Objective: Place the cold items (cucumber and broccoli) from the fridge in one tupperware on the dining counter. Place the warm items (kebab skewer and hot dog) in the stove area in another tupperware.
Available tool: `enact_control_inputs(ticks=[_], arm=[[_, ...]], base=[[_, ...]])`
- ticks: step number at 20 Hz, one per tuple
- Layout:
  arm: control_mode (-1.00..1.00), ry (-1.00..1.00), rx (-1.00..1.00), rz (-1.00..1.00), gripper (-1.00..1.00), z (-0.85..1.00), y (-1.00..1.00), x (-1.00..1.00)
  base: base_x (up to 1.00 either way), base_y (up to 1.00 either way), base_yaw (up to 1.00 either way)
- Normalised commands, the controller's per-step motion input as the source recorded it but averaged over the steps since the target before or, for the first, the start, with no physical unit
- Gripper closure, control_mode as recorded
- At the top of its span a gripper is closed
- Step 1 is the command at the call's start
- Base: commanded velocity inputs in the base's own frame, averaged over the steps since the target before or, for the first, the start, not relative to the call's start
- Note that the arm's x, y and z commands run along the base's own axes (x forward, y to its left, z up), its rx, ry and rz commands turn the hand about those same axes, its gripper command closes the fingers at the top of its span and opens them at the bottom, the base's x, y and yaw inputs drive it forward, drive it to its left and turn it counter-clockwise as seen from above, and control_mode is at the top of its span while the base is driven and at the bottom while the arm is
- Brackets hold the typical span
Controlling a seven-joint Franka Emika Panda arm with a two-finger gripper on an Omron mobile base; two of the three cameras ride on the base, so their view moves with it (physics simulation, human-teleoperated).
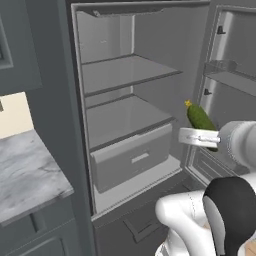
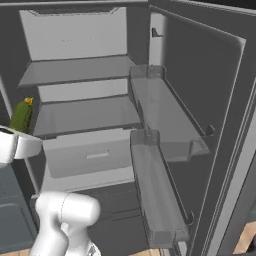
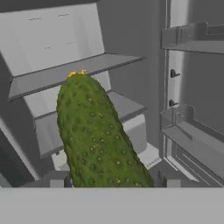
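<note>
One item in hand: the cucumber stood clear of the fridge, in front of its open mouth, yellow tip pointing up.
Counter at left: a grey marbled counter lay beside the fridge.
Shelves in the middle: the shelves and drawer showed no food that could be seen.
Tool at right: the gripper had its jaws partway apart, closed around the cucumber's lower part; in the hand view the cucumber rose between the fingertips.
Done so far: the cucumber appeared lifted out, judging by its place.
Left to do: carrying it to a tupperware, then broccoli, kebab skewer and hot dog.
Writing: none could be read.
</note>
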Motion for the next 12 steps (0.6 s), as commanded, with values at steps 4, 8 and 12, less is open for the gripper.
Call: enact_control_inputs(ticks=[4, 8, 12], arm=[[1.00, 0.00, 0.00, 0.00, 1.00, 0.00, 0.00, 0.00], [1.00, 0.00, 0.00, 0.00, 1.00, 0.00, 0.00, 0.00], [1.00, 0.00, 0.00, 0.00, 1.00, 0.00, 0.00, 0.00]], base=[[-0.76, 0.22, -0.16], [-0.89, 0.30, -0.46], [-0.91, 0.22, -0.88]])
